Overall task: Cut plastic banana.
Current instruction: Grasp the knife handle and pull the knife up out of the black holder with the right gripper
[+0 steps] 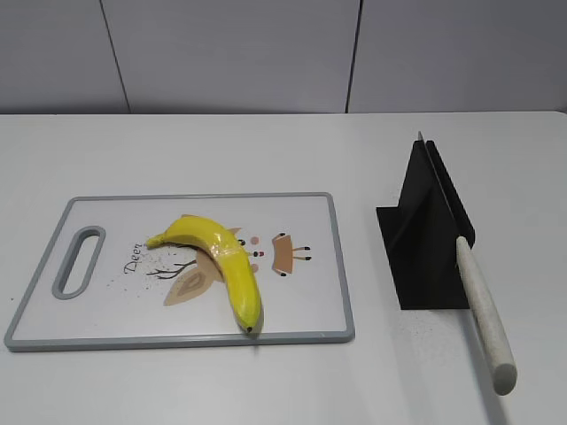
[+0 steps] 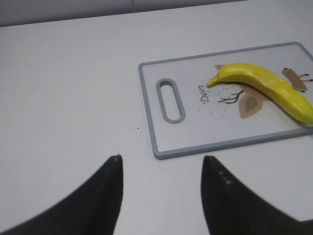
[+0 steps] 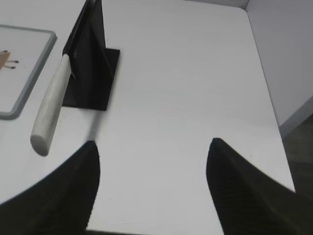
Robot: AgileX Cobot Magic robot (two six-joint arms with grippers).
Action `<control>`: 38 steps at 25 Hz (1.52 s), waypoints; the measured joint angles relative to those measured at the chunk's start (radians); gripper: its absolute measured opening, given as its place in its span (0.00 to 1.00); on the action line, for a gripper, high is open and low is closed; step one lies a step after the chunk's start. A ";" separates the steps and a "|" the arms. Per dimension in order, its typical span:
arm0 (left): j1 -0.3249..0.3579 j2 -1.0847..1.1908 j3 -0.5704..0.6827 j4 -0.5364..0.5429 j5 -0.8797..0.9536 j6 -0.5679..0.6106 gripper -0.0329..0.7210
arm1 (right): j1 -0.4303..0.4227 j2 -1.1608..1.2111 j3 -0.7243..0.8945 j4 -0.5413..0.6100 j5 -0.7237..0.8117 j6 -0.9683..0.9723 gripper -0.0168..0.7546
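The plastic banana [image 1: 221,257] is glossy yellow and curved. It lies whole on the white cutting board [image 1: 301,310], dark tip toward the front edge. It also shows in the left wrist view [image 2: 266,85]. A knife with a pale handle [image 1: 483,310] sits in a black holder [image 1: 423,230] right of the board; the right wrist view shows the handle [image 3: 51,110] and the holder [image 3: 90,54]. My left gripper [image 2: 161,159] is open and empty above bare table, left of the board [image 2: 195,147]. My right gripper [image 3: 152,143] is open and empty, right of the knife. Neither gripper shows in the exterior view.
The board has a grey rim, a handle slot [image 1: 78,261] at its left end and a deer print. The white table [image 1: 266,150] ends at a grey wall behind; its right edge [image 3: 266,88] shows in the right wrist view.
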 joint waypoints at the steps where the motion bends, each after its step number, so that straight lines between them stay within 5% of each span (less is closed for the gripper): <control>1: 0.000 0.000 0.000 0.000 0.000 0.000 0.70 | 0.000 0.017 -0.009 0.000 0.020 0.006 0.69; 17: 0.000 0.000 0.000 0.000 0.000 0.000 0.70 | 0.006 0.500 -0.149 0.082 0.138 0.137 0.65; 27: 0.000 0.000 0.000 0.000 0.000 0.000 0.70 | 0.239 0.768 -0.241 0.046 0.137 0.284 0.65; 38: 0.000 0.000 0.000 0.000 0.000 0.000 0.70 | 0.262 1.049 -0.294 0.229 0.135 0.291 0.64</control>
